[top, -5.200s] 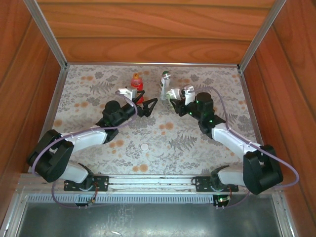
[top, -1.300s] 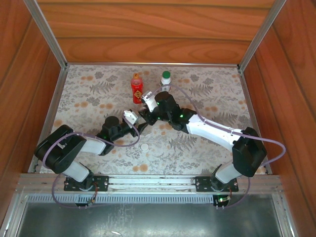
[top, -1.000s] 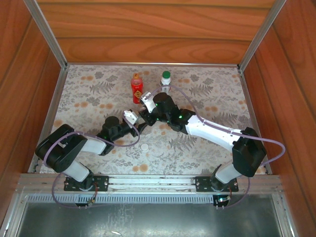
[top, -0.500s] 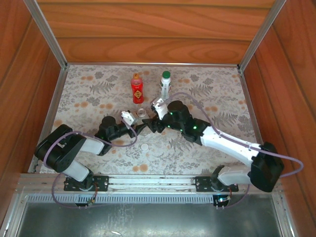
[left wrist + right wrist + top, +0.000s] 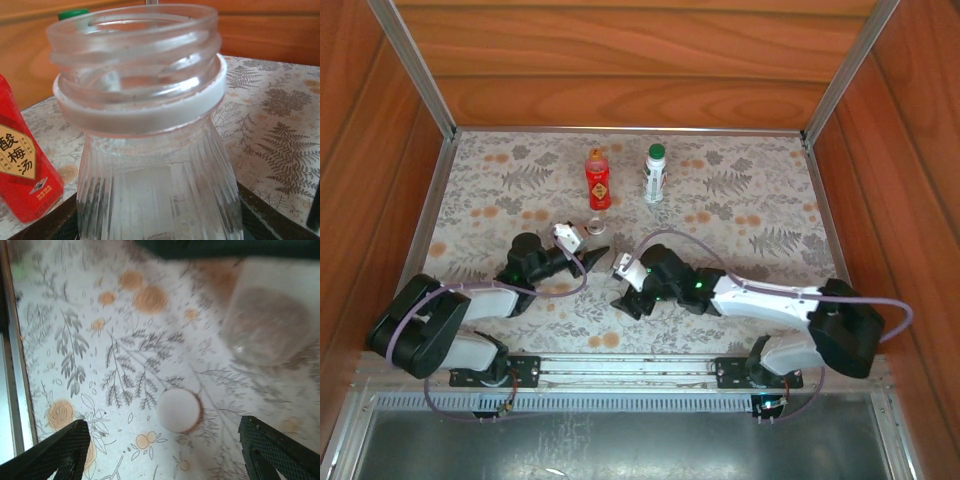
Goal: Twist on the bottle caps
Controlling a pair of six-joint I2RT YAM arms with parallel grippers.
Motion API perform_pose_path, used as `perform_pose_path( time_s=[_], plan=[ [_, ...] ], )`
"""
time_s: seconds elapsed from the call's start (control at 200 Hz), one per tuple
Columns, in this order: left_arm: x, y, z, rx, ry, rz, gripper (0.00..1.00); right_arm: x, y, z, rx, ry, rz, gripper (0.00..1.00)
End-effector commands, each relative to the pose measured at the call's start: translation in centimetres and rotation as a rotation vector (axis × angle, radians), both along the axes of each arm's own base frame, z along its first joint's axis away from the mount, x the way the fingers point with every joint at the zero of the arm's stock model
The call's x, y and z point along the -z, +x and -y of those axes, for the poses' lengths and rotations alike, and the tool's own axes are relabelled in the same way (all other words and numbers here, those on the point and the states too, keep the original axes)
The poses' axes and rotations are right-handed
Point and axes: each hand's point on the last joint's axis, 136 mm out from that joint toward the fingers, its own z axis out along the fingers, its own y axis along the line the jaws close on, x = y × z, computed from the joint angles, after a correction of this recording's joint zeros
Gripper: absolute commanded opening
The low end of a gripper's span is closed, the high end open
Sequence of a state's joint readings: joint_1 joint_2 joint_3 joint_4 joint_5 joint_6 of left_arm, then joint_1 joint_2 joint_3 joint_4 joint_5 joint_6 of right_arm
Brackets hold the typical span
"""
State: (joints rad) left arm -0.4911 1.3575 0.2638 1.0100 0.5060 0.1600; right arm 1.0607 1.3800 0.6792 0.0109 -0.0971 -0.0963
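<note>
Item: short clear bottle (image 5: 150, 150), ribbed sides, white collar ring, threaded mouth uncapped; upright just left of centre in the top view, in the air above the patterned cloth (image 5: 740, 230). Held by the left gripper (image 5: 592, 250), whose dark fingers (image 5: 60, 225) press in against its lower sides from either hand, jaws drawn in narrow around it. Item: white cap (image 5: 178, 410), lying flat on the cloth at the lower middle of the right wrist view. It sits between the two fingers of the right gripper (image 5: 162, 421), which stands low over it with jaws spread wide and nothing in them; cap and fingers apart. In the top view that gripper lies at lower centre, right of the left one. Item: red bottle (image 5: 597, 185) with yellow-marked label, upright at upper centre, orange cap (image 5: 596, 154) on its neck; also seen at the left edge of the left wrist view. Item: clear bottle with white-green label (image 5: 655, 178), upright just right of the red one, dark green cap (image 5: 657, 150) on top. How tightly either cap is seated cannot be told.
</note>
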Motion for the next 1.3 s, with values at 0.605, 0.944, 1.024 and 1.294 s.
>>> perform_pose_path(
  time_s=[0.605,0.944,1.024,1.294],
  plan=[
    [3.0,0.9,-0.7,-0.021,0.045,-0.106,0.50,7.8,1.2,-1.6,0.012,-0.110,-0.014,0.59],
    [2.9,0.9,-0.7,-0.018,0.044,-0.106,0.50,8.5,0.9,-1.9,-0.011,-0.137,-0.033,0.50],
    [2.8,0.9,-0.7,-0.019,0.041,-0.106,0.50,8.5,0.8,-1.8,-0.010,-0.139,-0.036,0.47],
    [2.8,0.7,-0.2,0.012,0.028,-0.124,0.50,8.2,1.0,-1.1,0.039,-0.133,-0.042,0.41]
  ],
)
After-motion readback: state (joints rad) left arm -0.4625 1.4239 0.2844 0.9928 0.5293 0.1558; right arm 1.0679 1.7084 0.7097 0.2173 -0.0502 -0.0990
